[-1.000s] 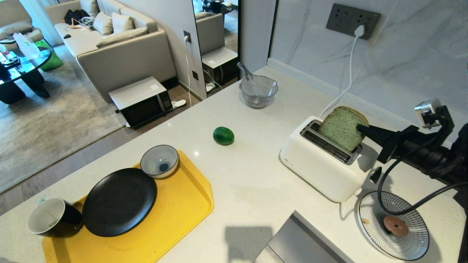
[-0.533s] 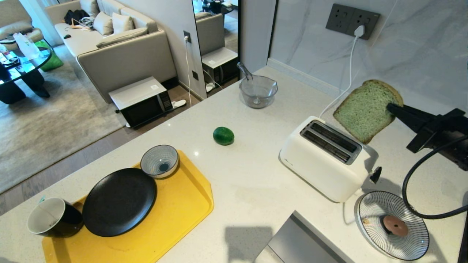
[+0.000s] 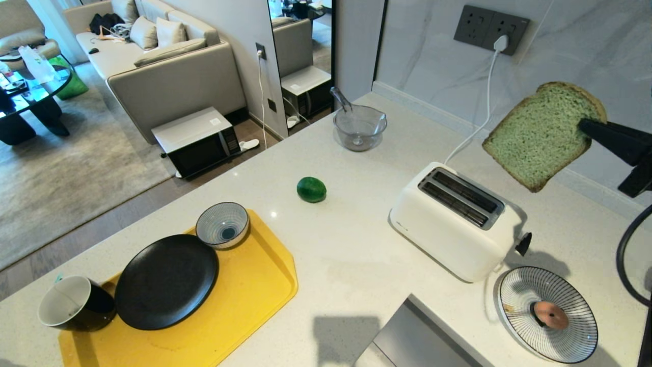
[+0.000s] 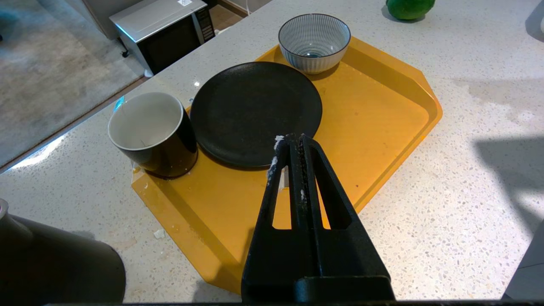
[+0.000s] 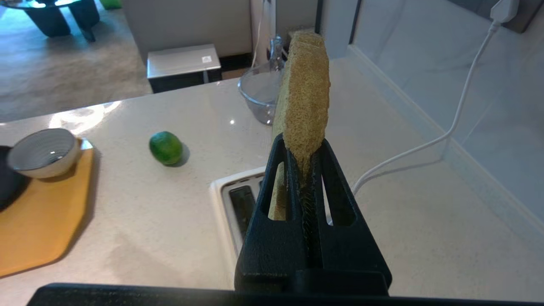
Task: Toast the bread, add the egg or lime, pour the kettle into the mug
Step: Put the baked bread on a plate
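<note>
A marble wall with a socket backs the white worktop; beyond lie a grey sofa, carpet and a floor-standing microwave.

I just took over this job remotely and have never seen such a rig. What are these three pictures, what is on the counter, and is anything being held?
It is a two-armed robot on wheels. One picture looks down from its head; the other two are taken from cameras on each wrist, behind the black fingers.

In the head view the right tool is shut on the edge of a slice of green bread, held in the air above and beyond the white toaster, whose slots are empty. The right wrist view shows the same slice edge-on.

The left tool is shut and empty, hanging over a yellow tray that carries a black plate, a striped bowl and the mug.

Also on the counter: a lime, a glass bowl and a striped plate near the toaster.
</note>
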